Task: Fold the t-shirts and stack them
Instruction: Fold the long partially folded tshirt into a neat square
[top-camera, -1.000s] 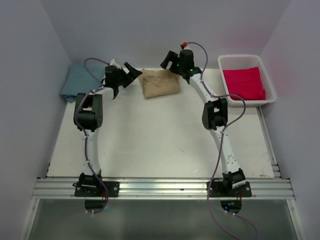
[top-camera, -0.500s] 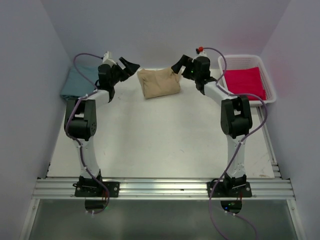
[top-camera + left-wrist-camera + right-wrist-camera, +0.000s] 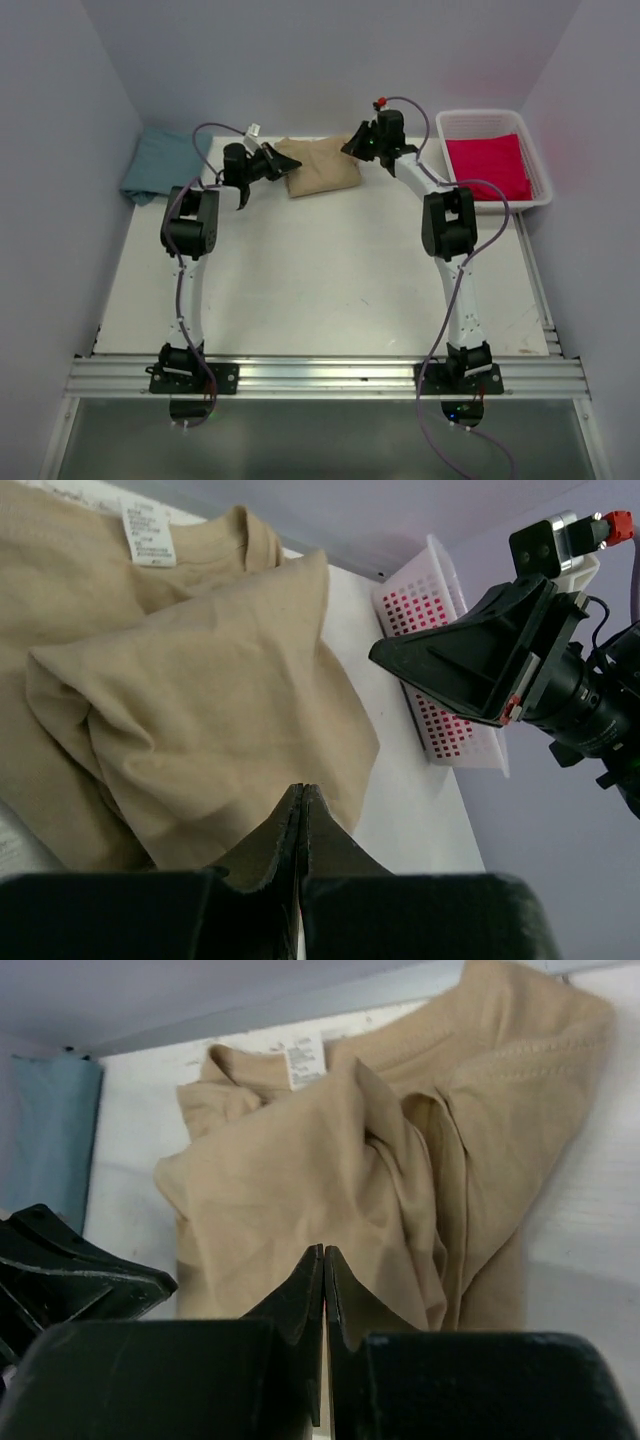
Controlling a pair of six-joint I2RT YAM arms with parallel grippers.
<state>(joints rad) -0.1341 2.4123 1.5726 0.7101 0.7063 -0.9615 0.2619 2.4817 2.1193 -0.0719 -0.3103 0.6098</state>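
Observation:
The tan t-shirt [image 3: 320, 166] lies crumpled into a rough bundle at the back middle of the table, its neck label facing up [image 3: 148, 530]. My left gripper [image 3: 270, 163] is at its left edge and my right gripper [image 3: 354, 144] at its upper right edge. Both are shut, tips pressed together, with no cloth showing between the fingers [image 3: 301, 790] [image 3: 323, 1252]. The teal-blue t-shirt [image 3: 160, 165] lies folded at the back left. The red-pink t-shirt [image 3: 487, 166] rests in the white basket [image 3: 545, 185].
The basket stands at the back right, close to the right arm's elbow [image 3: 448, 222]. Grey walls enclose the table on the left, back and right. In the left wrist view the right gripper [image 3: 470, 660] hangs just beyond the tan shirt.
Both grippers have gone from open to shut. The left gripper has moved right and down to the tan shirt's left edge; the right gripper has shifted slightly down toward its upper corner.

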